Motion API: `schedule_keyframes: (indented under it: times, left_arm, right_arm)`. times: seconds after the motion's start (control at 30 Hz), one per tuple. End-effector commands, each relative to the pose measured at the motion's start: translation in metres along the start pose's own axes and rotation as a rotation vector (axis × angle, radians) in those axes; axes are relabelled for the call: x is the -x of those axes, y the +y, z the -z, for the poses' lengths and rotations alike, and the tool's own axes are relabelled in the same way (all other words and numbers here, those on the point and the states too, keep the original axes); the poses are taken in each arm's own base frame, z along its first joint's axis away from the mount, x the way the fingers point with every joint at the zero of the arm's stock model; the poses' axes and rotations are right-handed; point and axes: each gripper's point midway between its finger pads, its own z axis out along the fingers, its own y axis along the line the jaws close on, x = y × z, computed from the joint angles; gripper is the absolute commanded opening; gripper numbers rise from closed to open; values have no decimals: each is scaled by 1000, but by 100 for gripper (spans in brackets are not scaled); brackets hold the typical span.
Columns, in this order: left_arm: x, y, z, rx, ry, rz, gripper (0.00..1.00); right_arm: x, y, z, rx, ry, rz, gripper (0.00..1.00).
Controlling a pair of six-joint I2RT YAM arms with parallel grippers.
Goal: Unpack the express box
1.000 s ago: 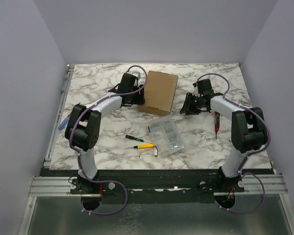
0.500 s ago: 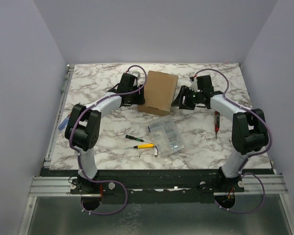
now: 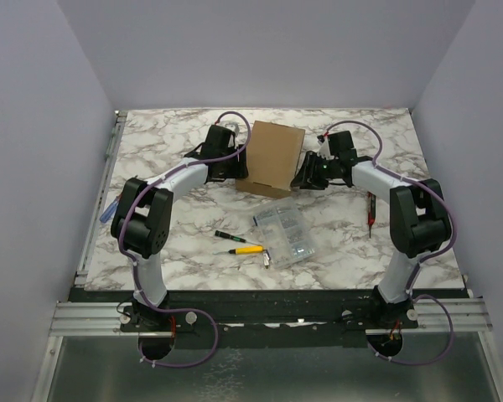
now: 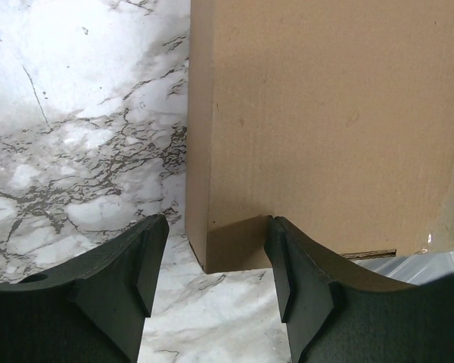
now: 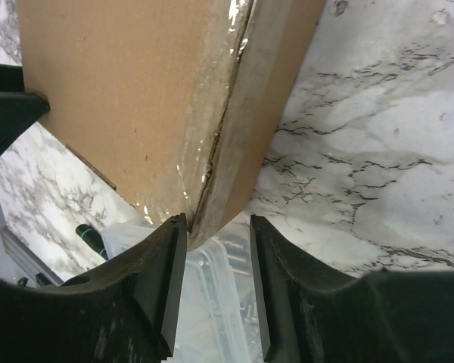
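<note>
From above, the flat rectangular brown cardboard mailer box [image 3: 271,157] lies closed on the white marble-patterned table [image 3: 168,134]. An arm flanks it on each side – the left gripper [image 3: 237,170] at its left edge, the right gripper [image 3: 304,174] at its right. That two-sided approach reads as one side bracing while the other works the flap. Nearer the arm bases than either set of jaws sit a clear plastic compartment case [image 3: 285,234] and a yellow-handled screwdriver [image 3: 245,249].

Left wrist view: the jaws stand wide apart and hold nothing. The box's near corner pokes just into the gap, and its matte, faintly fibrous wall rises ahead of the finger [image 4: 303,280] on the right of the view. I judge the jaws are set there as a stop against sliding.

Right wrist view: the jaws are narrowly parted, with the box's corner right at their mouth, against one fingertip [image 5: 174,249]. Nothing shows between the pads – only the clear case beyond. Glossy, wrinkled clear tape [image 5: 231,83] runs along the lid seam straight ahead of the jaws, so the seam looks like the target
</note>
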Motion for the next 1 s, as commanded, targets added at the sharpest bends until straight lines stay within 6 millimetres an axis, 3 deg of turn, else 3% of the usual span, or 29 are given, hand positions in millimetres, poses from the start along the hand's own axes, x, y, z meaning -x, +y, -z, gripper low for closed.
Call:
schedule_keyframes:
  times: [0.0, 0.43, 0.97]
  left_arm:
    - [-31, 15, -9, 58, 97, 11, 63]
    - [-36, 28, -12, 128, 112, 26, 63]
    - [-36, 30, -10, 139, 111, 28, 63]
  right_arm:
    - [-5, -19, -3, -90, 6, -16, 44]
    - [-22, -50, 8, -256, 15, -27, 27]
    - [-22, -61, 19, -345, -25, 4, 26]
